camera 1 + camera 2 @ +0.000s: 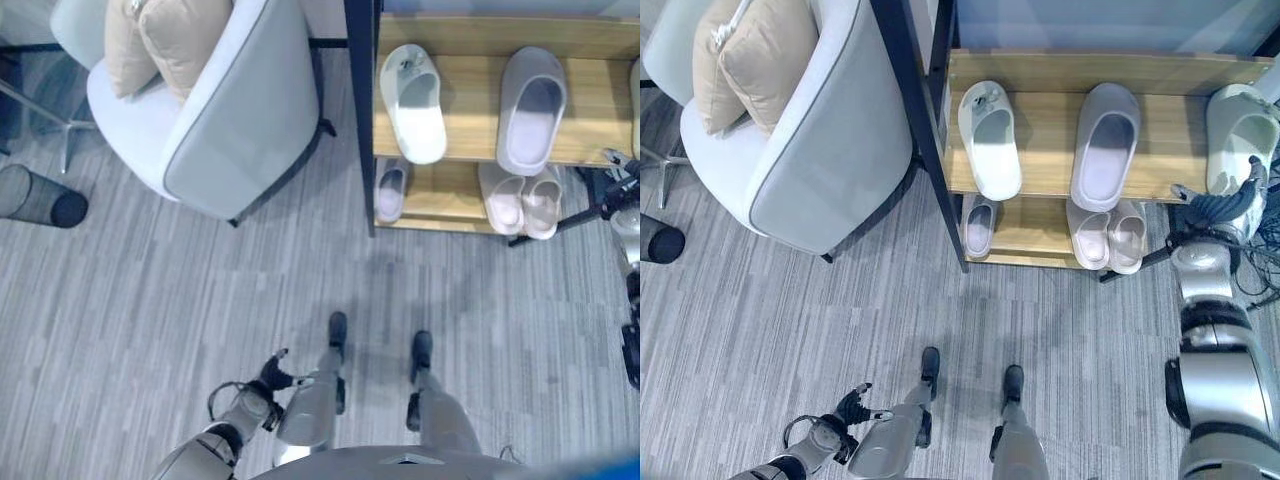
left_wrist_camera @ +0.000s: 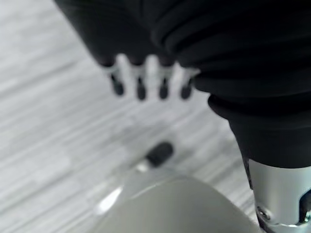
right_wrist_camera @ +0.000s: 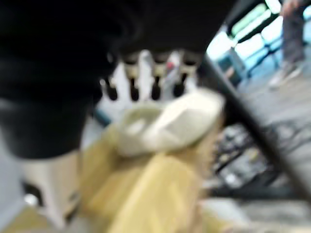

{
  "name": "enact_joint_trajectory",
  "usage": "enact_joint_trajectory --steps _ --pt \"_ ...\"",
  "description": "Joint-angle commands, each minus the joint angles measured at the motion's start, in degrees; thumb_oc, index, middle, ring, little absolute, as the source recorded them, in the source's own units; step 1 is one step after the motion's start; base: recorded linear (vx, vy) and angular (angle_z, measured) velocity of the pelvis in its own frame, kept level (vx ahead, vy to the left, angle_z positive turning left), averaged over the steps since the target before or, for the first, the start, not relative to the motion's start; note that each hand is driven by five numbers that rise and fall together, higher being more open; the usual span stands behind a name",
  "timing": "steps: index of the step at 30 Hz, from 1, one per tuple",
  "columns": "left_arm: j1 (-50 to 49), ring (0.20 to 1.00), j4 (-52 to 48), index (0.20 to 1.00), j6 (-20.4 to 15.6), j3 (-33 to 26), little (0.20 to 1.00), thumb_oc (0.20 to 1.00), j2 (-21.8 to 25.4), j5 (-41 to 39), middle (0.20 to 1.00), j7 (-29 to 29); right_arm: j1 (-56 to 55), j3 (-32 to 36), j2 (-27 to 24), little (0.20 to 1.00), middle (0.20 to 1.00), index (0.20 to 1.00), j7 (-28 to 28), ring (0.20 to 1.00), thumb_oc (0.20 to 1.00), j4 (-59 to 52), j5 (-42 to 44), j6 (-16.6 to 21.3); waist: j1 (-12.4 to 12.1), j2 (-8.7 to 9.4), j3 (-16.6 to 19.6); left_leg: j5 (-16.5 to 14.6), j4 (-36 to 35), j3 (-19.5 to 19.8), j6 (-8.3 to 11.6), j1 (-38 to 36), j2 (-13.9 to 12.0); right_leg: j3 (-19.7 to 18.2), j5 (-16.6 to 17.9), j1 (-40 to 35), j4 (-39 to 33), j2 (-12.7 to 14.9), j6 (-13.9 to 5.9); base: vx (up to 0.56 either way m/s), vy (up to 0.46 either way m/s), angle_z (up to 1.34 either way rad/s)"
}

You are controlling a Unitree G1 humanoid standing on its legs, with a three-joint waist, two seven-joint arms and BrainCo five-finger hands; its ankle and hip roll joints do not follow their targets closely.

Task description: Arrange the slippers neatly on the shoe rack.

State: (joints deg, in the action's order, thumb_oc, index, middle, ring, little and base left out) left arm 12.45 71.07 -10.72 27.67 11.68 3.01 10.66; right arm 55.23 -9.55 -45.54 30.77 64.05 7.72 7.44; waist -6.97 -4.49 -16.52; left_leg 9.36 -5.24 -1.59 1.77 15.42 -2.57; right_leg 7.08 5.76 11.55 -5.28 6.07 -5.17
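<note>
Right wrist view: my right hand (image 1: 1225,205) hangs open-fingered just above the pale green slipper (image 1: 1238,125) on the shoe rack (image 1: 1040,150); left hand (image 1: 272,375) loose, empty.

We find no text, label, number or sign that we can read anywhere. The white closed-toed slipper (image 1: 990,140) on the upper board of the wooden shoe rack with dark posts (image 1: 1040,190) carries a small dark mark near its toe, too small for us to make out; the other slippers on that rack look plain.
</note>
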Motion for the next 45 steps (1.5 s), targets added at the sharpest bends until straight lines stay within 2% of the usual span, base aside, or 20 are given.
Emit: enact_joint_trajectory --steps 1,2,3,4,5,6,7,11,18,26,31,35,37,41,45 --pt "1.9 1.0 3.5 1.0 -0.3 2.7 1.0 1.0 0.1 -0.5 1.0 1.7 1.7 -2.8 -7.8 1.0 1.0 1.0 -1.6 1.0 1.0 0.7 5.0 4.0 -1.2 2.3 1.7 -3.4 0.2 3.3 2.44 2.7 0.3 0.5 -3.0 0.8 2.9 2.9 -3.29 0.03 -0.008 0.14" --pt "1.5 1.0 2.8 1.0 -0.8 1.9 1.0 1.0 0.5 -1.3 1.0 1.4 0.3 -3.4 -8.9 1.0 1.0 1.0 -2.7 1.0 1.0 -1.6 6.4 4.3 -0.9 2.46 1.6 -3.3 0.2 3.3 2.48 2.9 0.3 0.6 -2.9 1.0 2.9 3.0 -3.38 0.02 0.032 0.23" --pt "1.4 1.0 2.5 1.0 -0.9 0.9 1.0 1.0 0.7 -2.4 1.0 1.6 -2.3 -1.8 -7.8 1.0 1.0 1.0 -2.9 1.0 1.0 -8.8 8.0 4.7 -0.2 2.41 1.1 -3.4 0.2 3.2 2.4 3.1 0.5 0.3 -2.7 1.4 3.0 3.0 -3.44 0.02 0.03 0.24" --pt "1.4 1.0 2.5 1.0 -0.9 0.9 1.0 1.0 0.8 -2.4 1.0 1.6 -2.5 -1.6 -7.7 1.0 1.0 1.0 -2.8 1.0 1.0 -9.1 8.0 4.5 -0.2 2.46 1.1 -3.4 0.2 3.2 2.4 3.1 0.5 0.3 -2.7 1.4 3.0 3.0 -3.45 0.03 0.046 0.03" --pt "1.7 1.0 2.6 1.0 -0.4 -0.2 1.0 1.0 0.1 -2.8 1.0 2.0 -5.6 0.1 -5.5 1.0 1.0 1.0 -0.2 1.0 1.0 -25.1 3.4 4.2 0.5 2.55 0.6 -3.5 0.2 3.0 2.3 3.2 0.5 -0.1 -2.7 1.7 3.0 2.9 -3.37 0.02 0.02 -0.13" --pt "1.7 1.0 2.6 1.0 -0.4 -0.1 1.0 1.0 0.2 -2.8 1.0 2.0 -5.8 0.3 -5.5 1.0 1.0 1.0 -0.2 1.0 1.0 -25.2 3.4 4.1 0.4 2.6 0.6 -3.5 0.2 3.0 2.3 3.2 0.5 -0.1 -2.7 1.7 3.0 2.9 -3.37 0.04 0.008 -0.25" --pt "1.8 1.0 2.3 1.0 -0.4 -1.2 1.0 1.0 -0.5 -3.2 1.0 2.0 -8.2 4.3 -3.3 1.0 1.0 1.0 2.7 1.0 1.0 -31.1 -0.5 3.9 0.7 2.83 0.3 -3.7 0.2 3.1 2.26 3.4 0.5 0.2 -2.7 1.8 2.8 2.9 -3.31 0.02 -0.023 -0.2" --pt "2.1 1.0 1.9 1.0 -0.4 -1.1 1.0 1.0 0.1 -2.6 1.0 2.0 -6.2 6.0 -2.5 1.0 1.0 1.0 3.6 1.0 1.0 -30.7 -0.5 2.2 0.5 3.17 -0.3 -3.7 0.2 3.3 2.43 4.3 0.7 0.5 -2.7 2.4 2.7 2.9 -3.23 0.0 -0.019 0.01" --pt "1.9 1.0 2.6 1.0 -0.4 -1.3 1.0 1.0 0.5 -2.6 1.0 1.6 -2.9 4.8 -3.4 1.0 1.0 1.0 3.8 1.0 1.0 -28.8 -0.9 1.1 0.0 3.63 -1.1 -3.4 0.2 3.4 2.6 5.8 0.8 0.7 -1.9 3.5 2.2 3.0 -3.45 0.0 -0.006 0.0" --pt "2.5 1.0 3.0 1.0 -0.3 -1.1 1.0 1.0 0.8 -2.6 1.0 1.8 -0.1 4.4 -4.3 1.0 1.0 1.0 4.3 1.0 1.0 -25.1 0.6 1.0 -0.7 3.75 -1.8 -3.2 0.2 3.9 2.7 7.5 1.1 1.0 -1.6 4.8 1.8 3.2 -3.56 0.0 0.0 0.0" --pt "3.1 1.0 2.6 1.0 -0.6 -1.1 1.0 1.0 1.1 -3.5 1.0 2.0 1.4 2.0 -4.9 1.0 1.0 1.0 2.6 1.0 1.0 -22.9 0.8 0.3 -0.8 3.84 -2.2 -3.1 0.2 4.1 2.75 8.4 1.2 1.2 -1.5 5.6 1.8 3.2 -3.61 0.0 -0.004 0.03" --pt "3.6 1.0 2.1 1.0 -0.8 -0.4 1.0 1.0 1.4 -4.0 1.0 2.2 5.1 -1.3 -6.2 1.0 1.0 1.0 1.6 1.0 1.0 -16.6 0.3 -1.2 -1.2 3.65 -2.5 -2.9 0.2 4.1 2.86 9.3 1.4 1.3 -1.2 6.4 1.6 3.3 -3.69 0.0 0.0 0.0" --pt "3.7 1.0 2.5 1.0 -0.7 -0.2 1.0 1.0 1.4 -4.7 1.0 2.3 7.5 -2.8 -6.1 1.0 1.0 1.0 1.7 1.0 1.0 -11.9 1.4 -1.5 -1.5 3.66 -2.6 -2.8 0.2 4.2 2.91 9.7 1.5 1.4 -1.1 6.6 1.5 3.4 -3.81 0.0 0.0 0.0" --pt "5.2 1.0 2.1 1.0 -1.1 -2.6 1.0 1.0 0.8 -10.9 1.0 2.2 8.0 -3.9 -6.0 1.0 1.0 1.0 1.8 1.0 1.0 -11.1 1.3 -2.2 -1.6 3.7 -2.6 -2.7 0.2 4.4 2.91 10.2 1.6 1.6 -0.9 6.7 1.2 3.3 -3.89 0.0 0.0 0.0" --pt "5.0 1.0 -5.7 1.0 -3.2 -0.1 1.0 1.0 1.6 -12.3 1.0 3.0 7.9 -3.8 -6.2 1.0 1.0 1.0 1.7 1.0 1.0 -8.1 2.9 -1.8 -2.2 3.15 -3.0 -2.6 0.2 4.9 2.87 10.7 2.1 2.3 -0.8 6.8 1.0 3.5 -3.93 0.0 -0.004 0.05"
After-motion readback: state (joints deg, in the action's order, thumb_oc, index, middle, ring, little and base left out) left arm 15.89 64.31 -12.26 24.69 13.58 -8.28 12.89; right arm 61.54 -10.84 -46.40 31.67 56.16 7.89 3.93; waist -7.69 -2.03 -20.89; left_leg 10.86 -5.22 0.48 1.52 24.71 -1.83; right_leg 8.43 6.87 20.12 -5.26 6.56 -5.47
